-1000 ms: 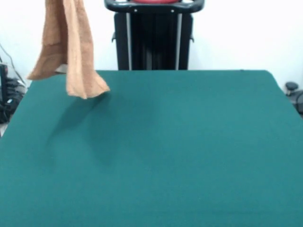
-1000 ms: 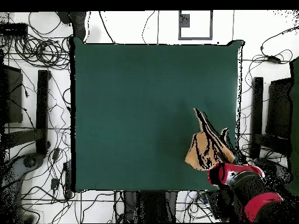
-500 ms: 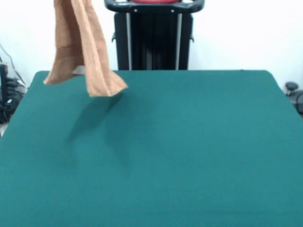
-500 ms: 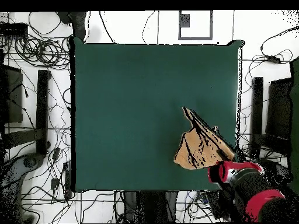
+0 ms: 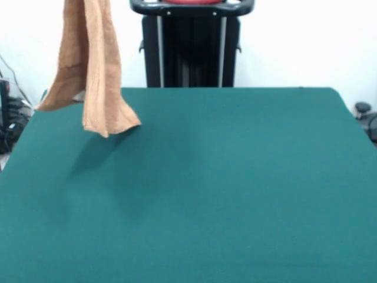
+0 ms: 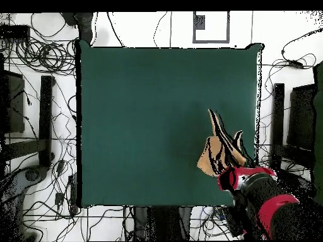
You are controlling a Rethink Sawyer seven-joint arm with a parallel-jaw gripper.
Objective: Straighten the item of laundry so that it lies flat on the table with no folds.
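The big green table [image 5: 235,188] is bare under me. My red and black arm [image 6: 268,205] reaches over one corner of it. The orange towel [image 5: 88,71] hangs up in the air there, long and folded, not touching the table. My gripper is closed on the towel.

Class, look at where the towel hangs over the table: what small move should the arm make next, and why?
Probably lower it slowly towards the table. The towel hangs bunched in vertical folds from above, its bottom corners apparently off the cloth, near the table's edge, so nothing lies flat yet.
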